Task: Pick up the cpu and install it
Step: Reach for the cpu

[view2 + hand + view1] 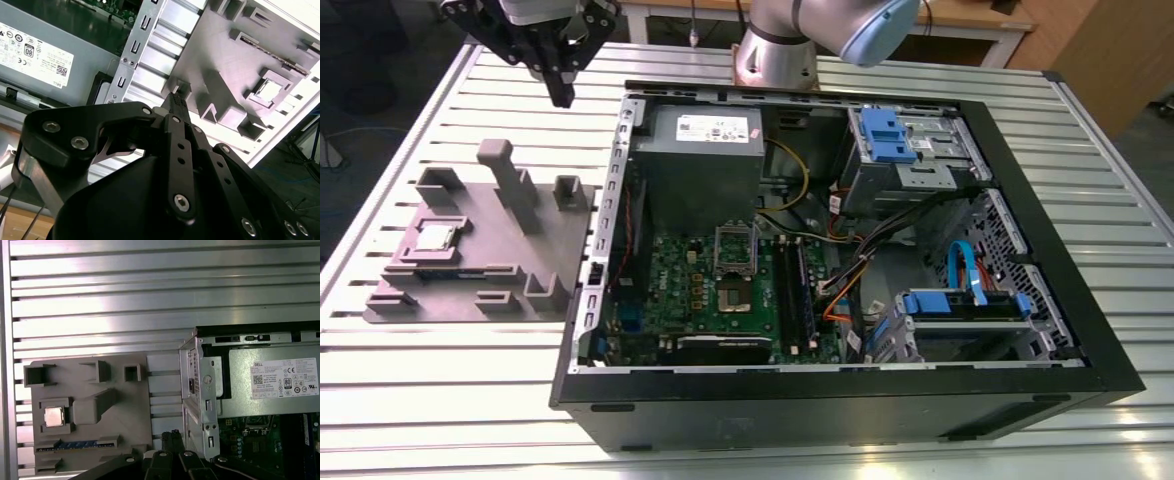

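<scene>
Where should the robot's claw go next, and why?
Probably across to hang right above the cpu. The gripper looks shut with nothing in it, and it is up above the table near a corner of the computer case. The cpu lies apart from it, untouched, in a pocket of the grey tray.

Upper part of hand [562,96] off-frame

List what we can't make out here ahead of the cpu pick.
1. Orientation mark on the cpu: too small in the exterior view and in both wrist views.
2. Contacts of the socket, and whether its frame is latched: too small in the exterior view.
3. Part of the tray: hidden behind the gripper in the second wrist view.
4. Upper body of the gripper: cut off by the exterior view's top edge.
</scene>
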### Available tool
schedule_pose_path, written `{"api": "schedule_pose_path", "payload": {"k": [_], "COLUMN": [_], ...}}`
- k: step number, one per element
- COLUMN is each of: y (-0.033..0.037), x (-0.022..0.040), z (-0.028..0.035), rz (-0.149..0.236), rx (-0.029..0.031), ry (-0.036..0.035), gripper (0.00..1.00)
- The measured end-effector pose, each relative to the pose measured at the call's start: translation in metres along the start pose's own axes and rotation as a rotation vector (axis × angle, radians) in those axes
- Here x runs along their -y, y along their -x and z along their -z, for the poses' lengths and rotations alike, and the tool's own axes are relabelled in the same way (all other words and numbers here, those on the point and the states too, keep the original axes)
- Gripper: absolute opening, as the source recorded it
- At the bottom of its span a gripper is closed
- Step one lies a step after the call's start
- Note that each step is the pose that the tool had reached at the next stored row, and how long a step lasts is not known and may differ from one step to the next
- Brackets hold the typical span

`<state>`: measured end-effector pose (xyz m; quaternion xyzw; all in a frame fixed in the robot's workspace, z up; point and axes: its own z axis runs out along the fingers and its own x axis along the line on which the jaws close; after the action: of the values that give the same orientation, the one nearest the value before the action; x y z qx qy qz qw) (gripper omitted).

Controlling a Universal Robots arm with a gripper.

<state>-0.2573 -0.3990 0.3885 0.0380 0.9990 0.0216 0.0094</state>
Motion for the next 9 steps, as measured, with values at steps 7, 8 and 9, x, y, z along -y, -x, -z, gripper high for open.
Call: {"api": "schedule_pose_path", "payload": {"k": [7,8,9], "y": [-0.0063,-0.0076,-0.0085], "x": [0.0005,0.0006,0.0007], "z": [-0.0008,-0.0008,-0.0009], "rz": [0.000,0.000,0.000], "rx": [-0.0032,-0.0034,-0.0035], "ry": [-0.0002,-0.0003,-0.0002], "gripper": [0.11,0.11,0.11]}}
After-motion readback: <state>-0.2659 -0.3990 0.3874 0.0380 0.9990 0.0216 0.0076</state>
